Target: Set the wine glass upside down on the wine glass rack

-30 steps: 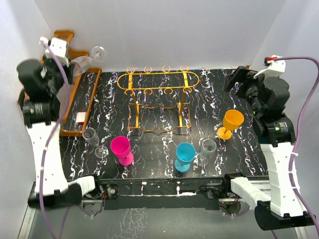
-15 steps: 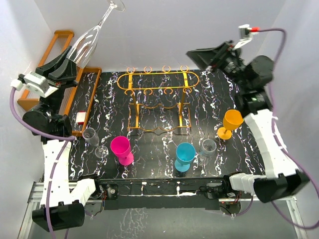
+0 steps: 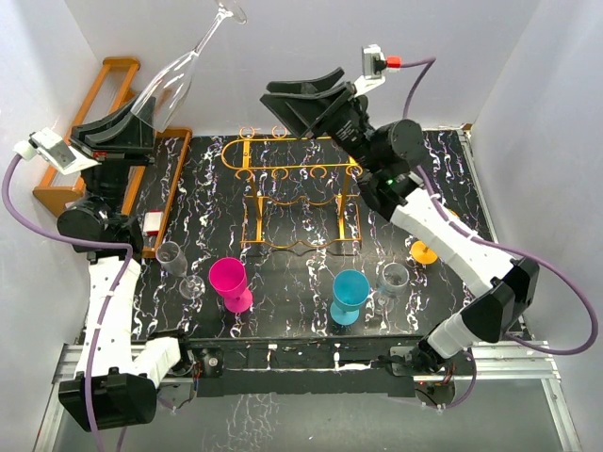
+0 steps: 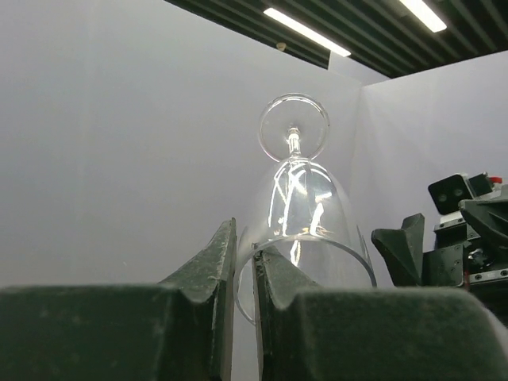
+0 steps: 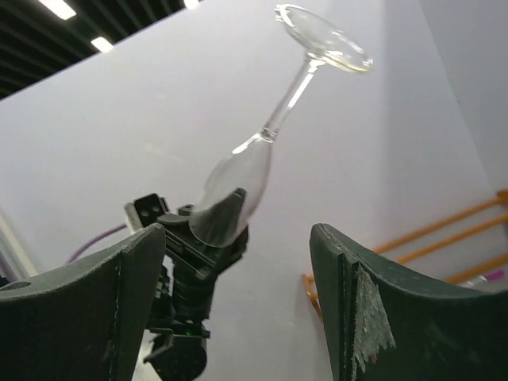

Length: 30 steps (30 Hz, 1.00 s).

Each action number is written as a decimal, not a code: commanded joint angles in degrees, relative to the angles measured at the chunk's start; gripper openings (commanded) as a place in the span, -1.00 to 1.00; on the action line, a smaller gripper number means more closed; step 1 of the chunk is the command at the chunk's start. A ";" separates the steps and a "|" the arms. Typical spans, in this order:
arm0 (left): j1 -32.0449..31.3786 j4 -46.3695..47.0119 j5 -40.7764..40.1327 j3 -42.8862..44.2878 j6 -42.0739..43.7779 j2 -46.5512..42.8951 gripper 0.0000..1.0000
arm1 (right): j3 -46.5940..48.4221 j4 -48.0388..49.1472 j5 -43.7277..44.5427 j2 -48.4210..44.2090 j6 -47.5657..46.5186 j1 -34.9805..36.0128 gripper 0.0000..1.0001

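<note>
**While the Left Gripper [image 3: 141, 127] Is Pinching the Wine Glass [image 3: 170, 85], the Right Gripper [image 3: 278, 99] Is Standing Open**

While the left arm is holding its load high over the table's [image 3: 207, 188] left rear corner, its fingers [image 4: 206, 278] are clenching the rim of the clear glass, the glass wall caught in the narrow gap between them. The glass is tilting with its foot uppermost and its mouth down at the gripper. It is hanging above the brown wooden rack [image 3: 113, 71] and touching nothing else.

The wine glass rack [image 3: 247, 155] is standing on the black marbled table at centre rear, well apart from the glass. The right gripper is hovering above the rack's back edge, its fingers [image 5: 119, 309] spread wide with nothing between them and pointing left toward the glass. In the right wrist view, the glass and the left gripper are showing between those spread fingers, some way off.

Nearer the arms' bases, a pink goblet [image 3: 229, 281], a blue goblet [image 3: 350, 292] and two small clear glasses [image 3: 171, 256] [image 3: 392, 278] are standing upright — an orange goblet [image 3: 426, 252] is showing only partly behind the right arm.
</note>
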 commanded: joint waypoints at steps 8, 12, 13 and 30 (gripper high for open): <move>-1.55 1.65 1.04 0.14 -16.41 1.18 -1.00 | 7.04 17.24 14.13 8.81 0.97 8.61 0.46; -2.33 2.00 3.29 0.76 -18.33 1.58 -1.00 | 7.49 18.05 16.56 10.20 2.24 8.89 0.46; -2.48 2.10 3.75 0.78 -18.58 1.58 -1.00 | 7.54 17.95 17.26 10.48 2.73 8.87 0.47; -4.16 1.75 6.60 -0.40 -16.77 1.39 -1.00 | 14.66 20.29 18.62 19.22 8.75 9.63 0.33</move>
